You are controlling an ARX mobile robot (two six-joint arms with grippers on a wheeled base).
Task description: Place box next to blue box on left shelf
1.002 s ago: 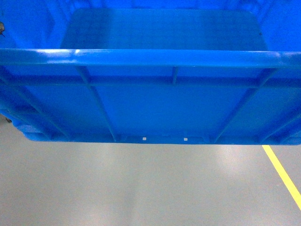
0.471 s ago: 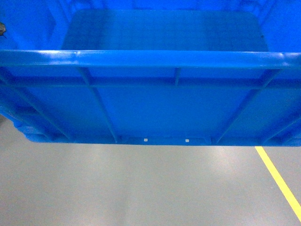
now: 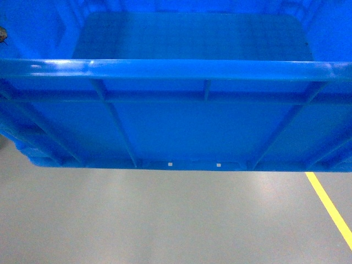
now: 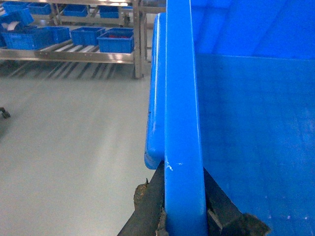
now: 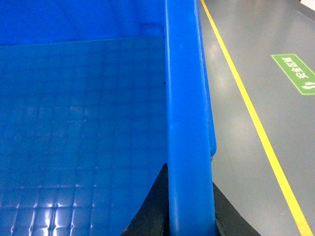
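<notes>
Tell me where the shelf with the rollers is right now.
The left shelf shows only in the left wrist view, top left, across the grey floor from the carried box, with small blue bins on it.

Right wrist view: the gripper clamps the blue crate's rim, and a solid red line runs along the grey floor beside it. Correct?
Not quite. The line on the floor is yellow, not red, as the right wrist view shows. The rest holds: the right gripper straddles the rim of the box, above grey floor.

The box (image 3: 181,126) ran off both sides of the head view and hid both grippers there; far shelf (image 4: 74,51) bins were too blurry to read.
</notes>
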